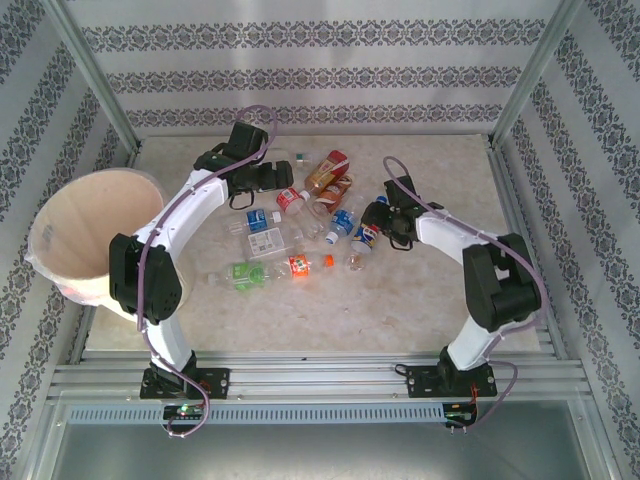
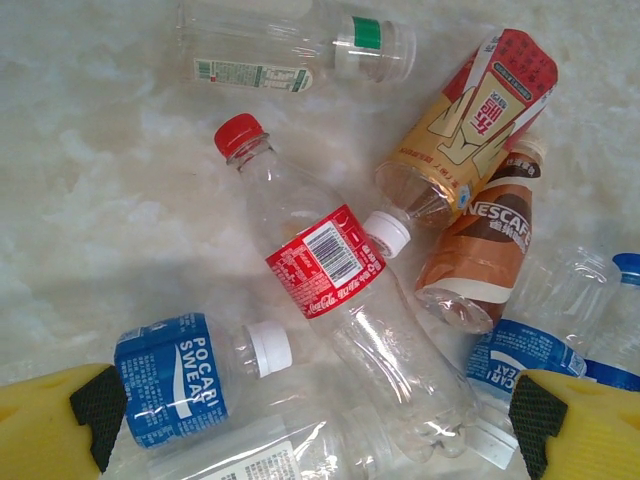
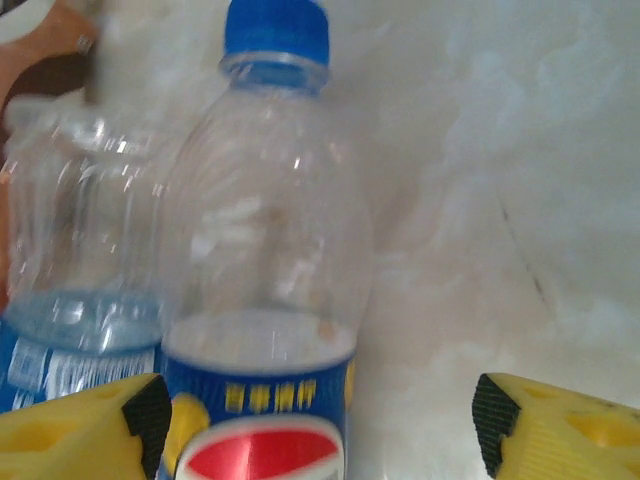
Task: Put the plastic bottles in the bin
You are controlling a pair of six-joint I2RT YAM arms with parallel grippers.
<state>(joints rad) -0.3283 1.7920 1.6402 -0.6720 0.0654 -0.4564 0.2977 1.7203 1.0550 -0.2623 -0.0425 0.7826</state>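
Subject item: a clear blue-capped Pepsi bottle (image 3: 265, 260) is lying flat on the worktop (image 1: 420, 300), at the right edge of the plastic bottles (image 1: 300, 225) scattered mid-surface. Its long axis is running straight away from the right tool (image 3: 320, 420), cap at the far end, so the fingers are straddling its labelled body crosswise. The bottle is sitting off-centre in the gap: the view-left pad (image 3: 150, 420) is at or just beside the label, while the other pad is standing well apart from it. The right tool is therefore spread and not yet pinching. A second clear bottle (image 3: 70, 250) is lying just beside it on the view-left side, and could be caught in the same grip.

The left tool (image 2: 310, 415) is hanging fully spread above a red-labelled bottle (image 2: 330, 260), gripping nothing.

The bin (image 1: 85, 235) is standing at the far left, beside the left arm. In my judgement the right arm is facing the longer carry.
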